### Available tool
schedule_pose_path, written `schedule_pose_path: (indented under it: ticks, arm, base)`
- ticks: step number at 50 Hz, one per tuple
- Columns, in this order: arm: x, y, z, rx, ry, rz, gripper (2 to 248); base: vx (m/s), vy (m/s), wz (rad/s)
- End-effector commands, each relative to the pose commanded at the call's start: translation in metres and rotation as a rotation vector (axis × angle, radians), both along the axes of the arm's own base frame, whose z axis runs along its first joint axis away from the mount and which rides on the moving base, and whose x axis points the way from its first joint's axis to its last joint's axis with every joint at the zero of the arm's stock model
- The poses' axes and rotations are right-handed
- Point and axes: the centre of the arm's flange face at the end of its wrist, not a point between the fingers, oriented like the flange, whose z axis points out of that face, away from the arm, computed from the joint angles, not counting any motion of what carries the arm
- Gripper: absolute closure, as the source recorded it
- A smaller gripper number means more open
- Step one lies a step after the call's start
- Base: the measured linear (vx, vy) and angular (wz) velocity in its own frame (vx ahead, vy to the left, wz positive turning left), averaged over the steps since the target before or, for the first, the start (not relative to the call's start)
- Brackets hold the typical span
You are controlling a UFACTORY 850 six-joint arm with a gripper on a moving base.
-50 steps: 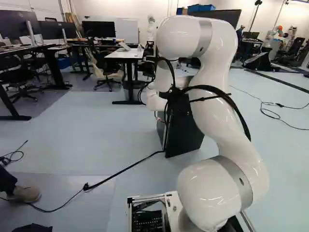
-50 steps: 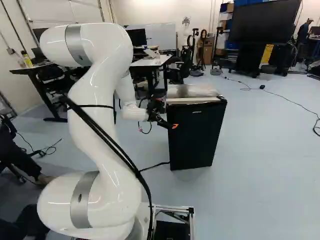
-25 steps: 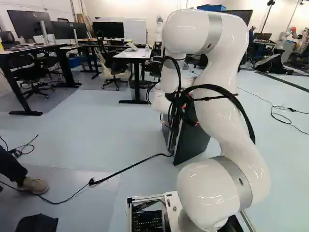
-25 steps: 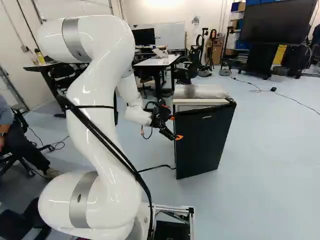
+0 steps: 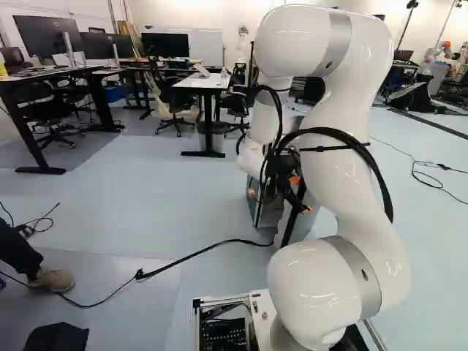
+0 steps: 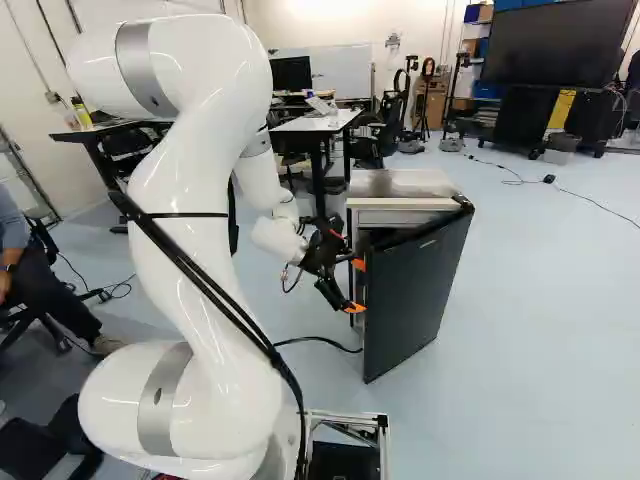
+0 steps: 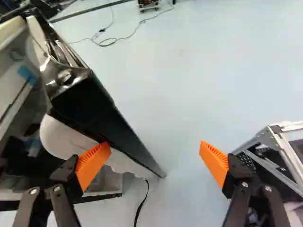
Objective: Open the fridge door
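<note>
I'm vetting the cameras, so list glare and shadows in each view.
Left base view: highlights on the white arm; right base view: shine atop the fridge; wrist view: glints at the corner of the door, dark patches inside the fridge.

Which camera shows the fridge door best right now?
The right base view: the fridge door stands ajar there, its dark front nearly whole. The wrist view shows only its edge and part of its white inner side, close up; in the left base view the arm hides most of it.
</note>
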Motion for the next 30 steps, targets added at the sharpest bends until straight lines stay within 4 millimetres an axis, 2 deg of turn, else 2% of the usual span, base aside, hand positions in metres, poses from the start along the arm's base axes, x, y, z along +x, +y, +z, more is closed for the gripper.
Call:
schedule_pose_path:
  ticks: [16,30]
  arm:
    - [-0.029,-0.011,-0.003,0.017,0.031,-0.103,3]
    - [-0.035,-0.015,-0.002,-0.004,0.043,-0.116,3]
  base:
    - [0.000,0.000,0.000]
    - [0.000,0.000,0.000]
